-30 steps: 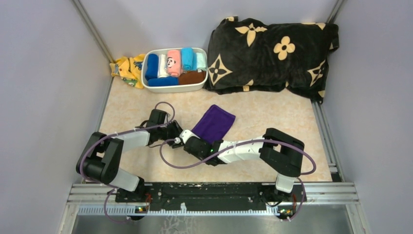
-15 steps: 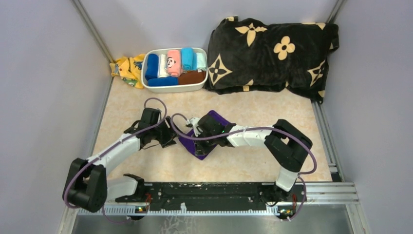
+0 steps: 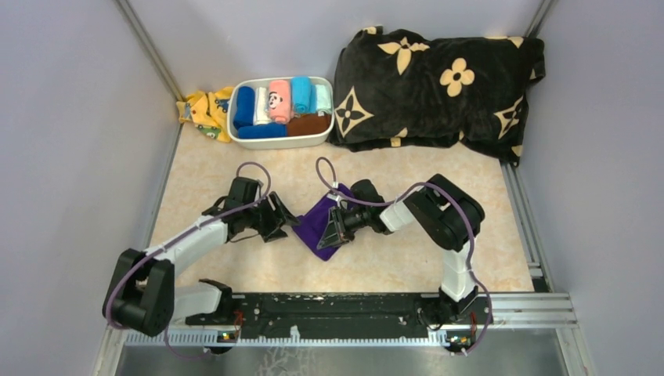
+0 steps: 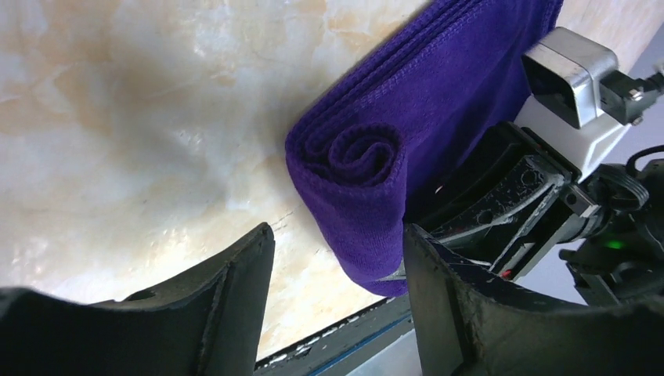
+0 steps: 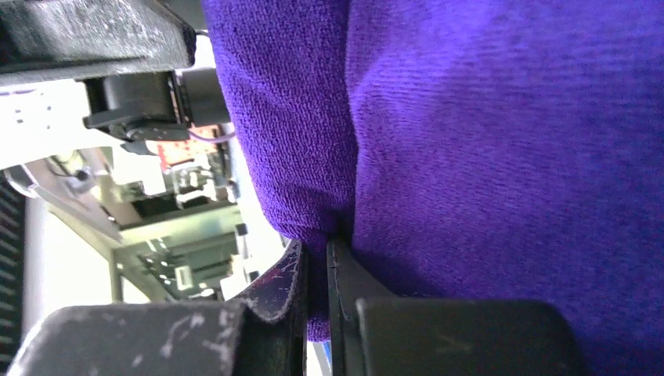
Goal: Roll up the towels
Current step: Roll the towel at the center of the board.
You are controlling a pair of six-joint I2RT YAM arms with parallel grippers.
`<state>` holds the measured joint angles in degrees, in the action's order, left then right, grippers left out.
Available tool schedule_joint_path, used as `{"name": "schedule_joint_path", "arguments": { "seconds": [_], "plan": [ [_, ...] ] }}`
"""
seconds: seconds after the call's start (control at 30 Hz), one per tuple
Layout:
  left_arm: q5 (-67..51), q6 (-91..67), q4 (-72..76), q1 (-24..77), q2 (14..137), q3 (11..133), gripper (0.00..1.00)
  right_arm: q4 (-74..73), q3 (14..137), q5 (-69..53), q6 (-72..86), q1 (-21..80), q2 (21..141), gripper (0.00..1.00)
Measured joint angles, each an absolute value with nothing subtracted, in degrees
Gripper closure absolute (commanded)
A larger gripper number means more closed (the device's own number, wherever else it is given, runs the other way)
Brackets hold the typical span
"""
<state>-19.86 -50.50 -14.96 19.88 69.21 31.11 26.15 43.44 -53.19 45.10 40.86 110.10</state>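
The purple towel (image 3: 316, 225) lies mid-table, partly rolled; its spiral end shows in the left wrist view (image 4: 356, 157). My right gripper (image 3: 330, 237) is shut on a fold of the towel at its near edge, and cloth fills the right wrist view (image 5: 470, 117). My left gripper (image 3: 288, 222) is open at the roll's left end, with the roll's lower part between its fingers (image 4: 250, 266). The pink panda towel (image 3: 279, 99) stands rolled in the white basket (image 3: 270, 142).
The basket at the back left holds several other rolled cloths. A yellow patterned cloth (image 3: 203, 110) lies left of it. The black flowered blanket (image 3: 438, 78) fills the back right. A metal rail (image 3: 337, 309) runs along the near edge.
The towel went from flat to folded over and partly rolled, shifted toward the near left. My right gripper swung round with its edge. My left arm lifted a little at the roll's left end.
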Motion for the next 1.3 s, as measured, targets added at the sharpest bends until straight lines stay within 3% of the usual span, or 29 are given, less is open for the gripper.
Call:
{"name": "schedule_joint_path", "arguments": {
  "seconds": [0.2, 0.4, 0.57, 0.63, 0.97, 1.3],
  "plan": [
    [-22.8, -51.2, -9.1, 19.9, 75.9, 31.1, 0.41, 31.1, 42.7, -56.4, 51.2, 39.7, 113.1, 0.99],
    [-23.2, -51.5, -5.7, 20.2, 81.2, 31.2, 0.50, 26.9, 43.4, -54.7, 48.9, 39.6, 112.0, 0.79],
    [-23.9, -51.9, -4.0, 20.2, 83.7, 32.1, 0.50, 15.0, 44.1, -48.2, 40.7, 39.7, 104.2, 0.60],
    [-24.2, -51.9, -3.7, 20.3, 84.4, 32.5, 0.50, 9.4, 44.7, -44.2, 37.1, 40.4, 100.9, 0.57],
    [-24.5, -51.8, -3.9, 20.3, 85.4, 33.6, 0.47, -11.1, 52.2, -11.5, 21.3, 54.7, 85.5, 0.50],
    [-24.4, -51.7, -4.1, 20.5, 85.4, 33.7, 0.46, -17.6, 61.3, 13.4, 13.9, 69.8, 92.7, 0.53]
  ]
}}
